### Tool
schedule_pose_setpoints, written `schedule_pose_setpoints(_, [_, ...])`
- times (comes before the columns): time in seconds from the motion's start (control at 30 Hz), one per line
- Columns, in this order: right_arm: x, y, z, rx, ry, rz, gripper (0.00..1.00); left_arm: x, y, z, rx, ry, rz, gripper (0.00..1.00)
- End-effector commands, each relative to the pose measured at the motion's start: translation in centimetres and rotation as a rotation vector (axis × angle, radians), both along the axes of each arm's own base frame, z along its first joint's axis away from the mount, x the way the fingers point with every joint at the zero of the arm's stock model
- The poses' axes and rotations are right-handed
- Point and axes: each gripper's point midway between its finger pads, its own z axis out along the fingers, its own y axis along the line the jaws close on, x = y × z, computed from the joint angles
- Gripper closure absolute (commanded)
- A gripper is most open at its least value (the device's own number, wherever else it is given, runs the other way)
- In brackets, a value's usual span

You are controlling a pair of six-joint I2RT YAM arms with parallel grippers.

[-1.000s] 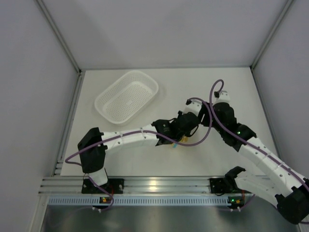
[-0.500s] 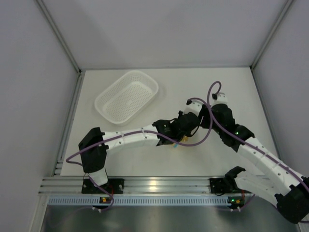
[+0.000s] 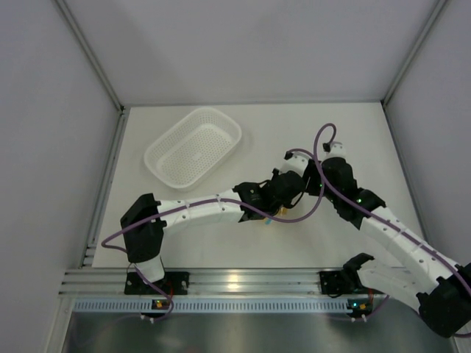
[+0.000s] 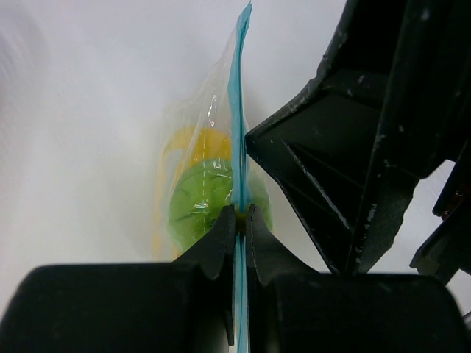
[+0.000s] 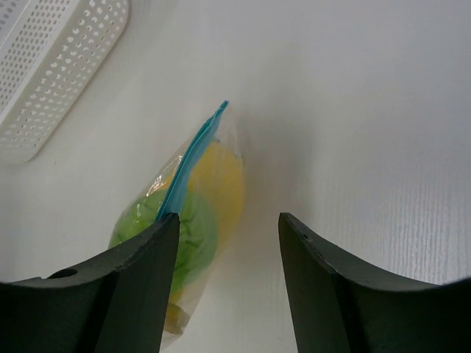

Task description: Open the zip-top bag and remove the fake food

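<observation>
White table (image 3: 243, 243) lies under the bag (image 5: 210, 184), its zip strip (image 4: 238, 132) pinched between the left gripper (image 4: 241, 220) fingers. Right gripper (image 5: 228, 272) fingers stand wide, the bag just ahead of them. The zip looks shut with the fruit (image 4: 197, 200) inside, so opening and removal are both left.

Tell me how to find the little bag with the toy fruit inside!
Start at the white basket at the back left of the table, then follow the two arms to where they meet. The zip-top bag is there, pinched by the left hand. It's the only clear, crinkly thing, with a blue strip and green and yellow toy fruit inside.
</observation>
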Motion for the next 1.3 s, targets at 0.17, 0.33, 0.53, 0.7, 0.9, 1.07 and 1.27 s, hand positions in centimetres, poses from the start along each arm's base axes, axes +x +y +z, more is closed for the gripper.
schedule_pose_setpoints(0.17, [0.9, 0.1, 3.3, 0.061, -0.087, -0.013, 0.42, 0.1, -0.5, -0.8, 0.004, 0.009, 0.011, 1.0])
schedule_pose_setpoints(0.33, [1.8, -0.8, 3.7, 0.048, -0.091, -0.048, 0.42, 0.0, -0.6, -0.8, 0.0, 0.014, 0.01, 1.0])
schedule_pose_setpoints(0.53, [2.9, -1.7, 3.5, 0.04, -0.079, -0.073, 0.43, 0.0, -0.6, -0.8, -0.003, 0.015, 0.009, 1.0])
schedule_pose_setpoints(0.7, [3.3, -1.6, 3.4, 0.058, -0.076, -0.068, 0.43, 0.1, -0.6, -1.0, 0.004, 0.013, 0.01, 1.0])
schedule_pose_setpoints(0.9, [2.7, -0.4, 4.4, 0.132, -0.089, -0.013, 0.44, 0.2, -0.5, -1.1, 0.006, 0.009, 0.022, 1.0])
schedule_pose_setpoints(1.07, [2.4, 0.1, 4.3, 0.156, -0.085, 0.011, 0.44, 0.3, -0.6, -1.0, 0.002, 0.011, 0.023, 1.0])
schedule_pose_setpoints(1.27, [2.5, 0.3, 3.6, 0.15, -0.069, 0.015, 0.44, 0.4, -0.7, -0.7, -0.006, 0.01, 0.024, 1.0])
